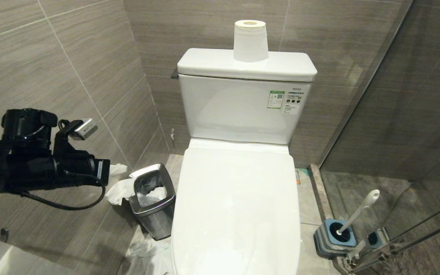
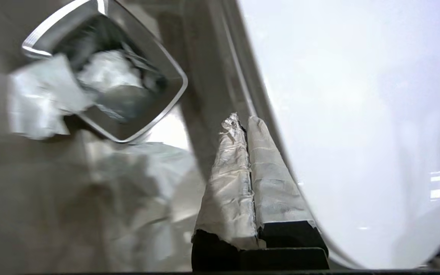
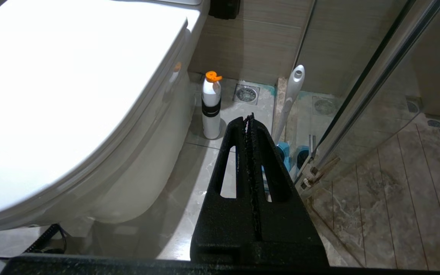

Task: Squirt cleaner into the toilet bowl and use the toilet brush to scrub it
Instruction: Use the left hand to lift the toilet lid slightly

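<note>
The glossy white ceramic toilet bowl (image 1: pixel 239 198) has its lid down, so opening comes first. The left pincer (image 2: pixel 245 124), clenched and empty, hangs beside the lid's left edge. The right pincer (image 3: pixel 249 120) is clenched, idle. The white-handled toilet brush (image 1: pixel 359 210) stands in its holder, right.

Tiled bathroom: toilet bowl (image 1: pixel 239 206), shower glass (image 1: pixel 395 114).

Bright, even light falls on the closed lid of the toilet bowl (image 1: pixel 239 206), which glares nearly blank white in both wrist views. Beside it, the steel waste bin (image 2: pixel 105 72) and crumpled paper (image 2: pixel 40 99) smear, probably from motion blur. The glass partition (image 1: pixel 414 152) right of the toilet reflects dimly.
</note>
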You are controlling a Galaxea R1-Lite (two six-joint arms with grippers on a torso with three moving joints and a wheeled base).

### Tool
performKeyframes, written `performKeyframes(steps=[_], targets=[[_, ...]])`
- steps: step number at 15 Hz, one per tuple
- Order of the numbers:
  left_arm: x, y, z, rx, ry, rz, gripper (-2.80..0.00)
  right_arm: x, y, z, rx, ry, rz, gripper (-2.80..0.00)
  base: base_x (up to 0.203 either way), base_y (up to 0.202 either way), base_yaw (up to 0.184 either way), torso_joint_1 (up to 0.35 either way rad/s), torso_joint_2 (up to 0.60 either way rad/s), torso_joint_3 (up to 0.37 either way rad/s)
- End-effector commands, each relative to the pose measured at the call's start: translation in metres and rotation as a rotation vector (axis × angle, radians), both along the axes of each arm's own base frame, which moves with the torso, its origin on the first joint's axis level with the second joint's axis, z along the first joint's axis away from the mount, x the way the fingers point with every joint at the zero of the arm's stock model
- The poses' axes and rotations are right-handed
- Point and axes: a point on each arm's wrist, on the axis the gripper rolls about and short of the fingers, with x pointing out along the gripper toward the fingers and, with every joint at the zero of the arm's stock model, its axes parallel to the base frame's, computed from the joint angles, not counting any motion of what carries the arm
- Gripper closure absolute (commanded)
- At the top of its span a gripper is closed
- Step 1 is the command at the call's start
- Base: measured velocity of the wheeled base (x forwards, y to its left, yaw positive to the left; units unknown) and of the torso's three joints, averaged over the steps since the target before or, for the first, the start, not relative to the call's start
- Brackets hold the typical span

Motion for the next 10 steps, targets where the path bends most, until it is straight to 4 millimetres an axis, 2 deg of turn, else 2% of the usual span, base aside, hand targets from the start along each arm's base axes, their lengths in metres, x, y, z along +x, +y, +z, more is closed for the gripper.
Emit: performKeyframes(steps=[1,4,8,10], targets=[[0.02,-0.001,-0.019,-0.113,0.097,0.014,0.0,0.0,0.0,0.0,0.0,0.0,0.0,0.0,0.0,0.0,0.0,0.0,0.0,0.0],[0.043,-0.003,-0.041,-0.207,0.123,0.03,0.0,0.0,0.0,0.0,0.0,0.0,0.0,0.0,0.0,0.0,0.0,0.0,0.0,0.0],[0.08,-0.009,-0.069,-0.367,0.077,0.088,0.0,0.0,0.0,0.0,0.0,0.0,0.001,0.0,0.0,0.0,0.0,0.0,0.0,0.0],[0.084,-0.011,-0.076,-0.462,0.121,0.066,0.0,0.0,0.0,0.0,0.0,0.0,0.001,0.0,0.0,0.0,0.0,0.0,0.0,0.0]])
